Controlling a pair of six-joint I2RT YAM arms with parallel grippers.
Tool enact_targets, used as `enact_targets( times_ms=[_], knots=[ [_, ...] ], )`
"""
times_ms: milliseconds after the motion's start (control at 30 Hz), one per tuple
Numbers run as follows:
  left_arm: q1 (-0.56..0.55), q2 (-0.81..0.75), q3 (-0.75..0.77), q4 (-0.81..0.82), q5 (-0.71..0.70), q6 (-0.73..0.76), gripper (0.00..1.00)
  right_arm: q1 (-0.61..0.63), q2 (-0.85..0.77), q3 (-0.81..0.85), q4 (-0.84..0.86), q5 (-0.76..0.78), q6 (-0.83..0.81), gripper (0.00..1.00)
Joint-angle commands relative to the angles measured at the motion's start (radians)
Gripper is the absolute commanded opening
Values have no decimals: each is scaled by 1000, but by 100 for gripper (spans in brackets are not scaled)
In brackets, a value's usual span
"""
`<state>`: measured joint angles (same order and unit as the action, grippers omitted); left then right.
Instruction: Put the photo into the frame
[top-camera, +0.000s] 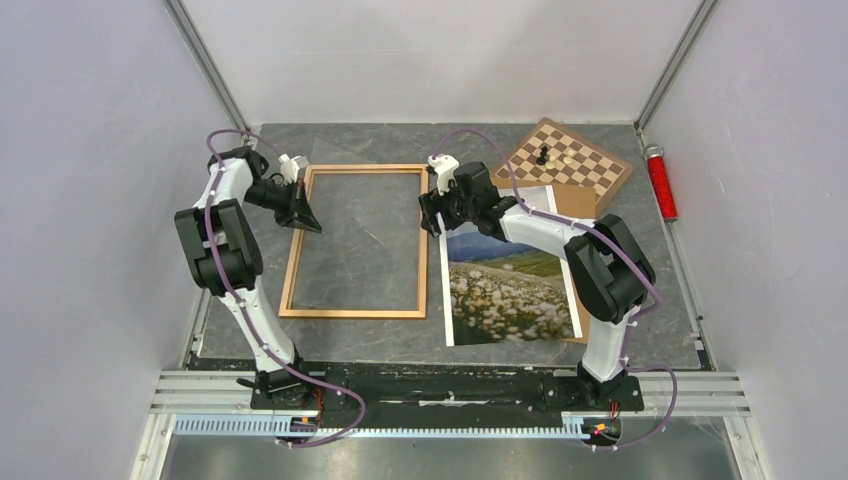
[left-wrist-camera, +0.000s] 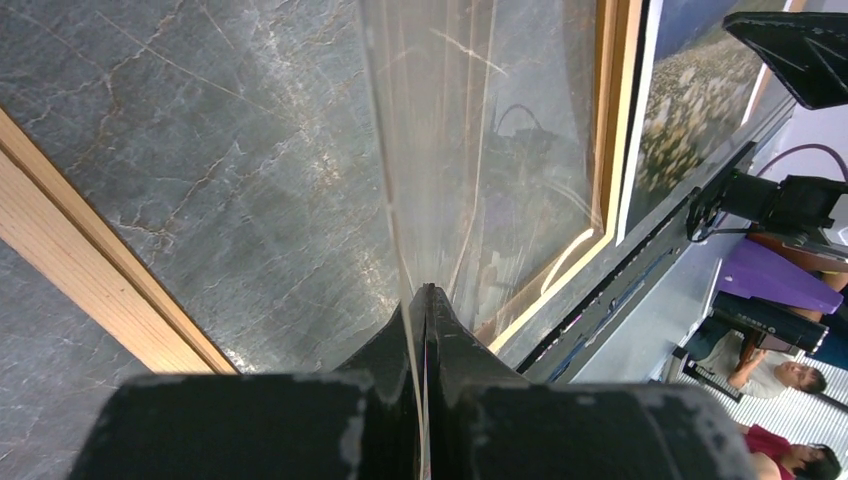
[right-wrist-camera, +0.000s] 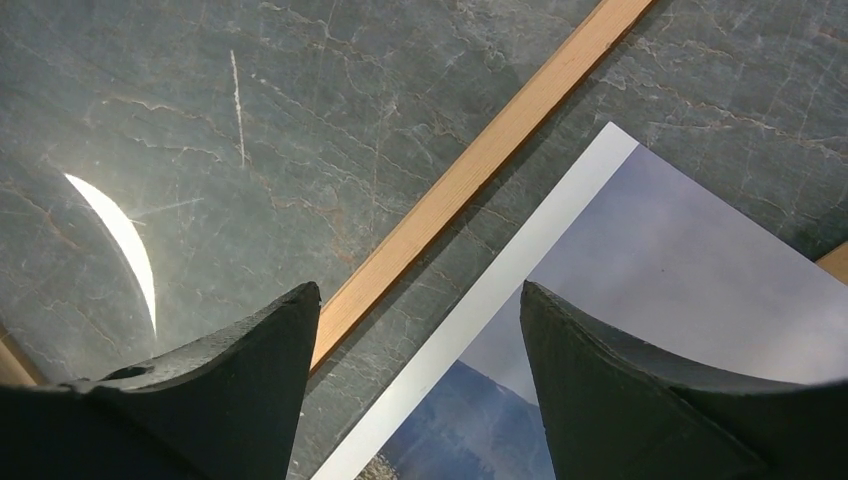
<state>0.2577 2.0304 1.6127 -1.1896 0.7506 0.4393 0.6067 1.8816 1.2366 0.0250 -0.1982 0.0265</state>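
The left tool (left-wrist-camera: 420, 296) is clenched on the edge of a clear sheet (left-wrist-camera: 440, 150), which slopes away from it over the frame (top-camera: 350, 313). Only the left wrist view shows this pane plainly; the top view gives barely a glint. From above, that tool sits at the frame's left rail, near its far corner.

The right tool (right-wrist-camera: 418, 292) is released, its 2 fingers spread with nothing between them. It hovers over the frame's right rail and the white-bordered far corner of the photo (top-camera: 510, 290).

The photo lies face up on the surface (top-camera: 330, 140), just right of the frame and outside it. It seems to rest partly on a brown board (top-camera: 578, 202). Behind it is a chessboard (top-camera: 585, 165) with a few pieces, and a red cylinder (top-camera: 660, 182) lies by the right wall.
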Motion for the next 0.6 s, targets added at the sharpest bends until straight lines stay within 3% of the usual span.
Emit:
enact_targets(
  times_ms=[0,567],
  knots=[
    [9,-84,3,22,62,47,2,2,6,51,-3,26,19,75],
    [15,-176,-171,71,98,67,2,30,123,122,-70,45,101,56]
  ],
)
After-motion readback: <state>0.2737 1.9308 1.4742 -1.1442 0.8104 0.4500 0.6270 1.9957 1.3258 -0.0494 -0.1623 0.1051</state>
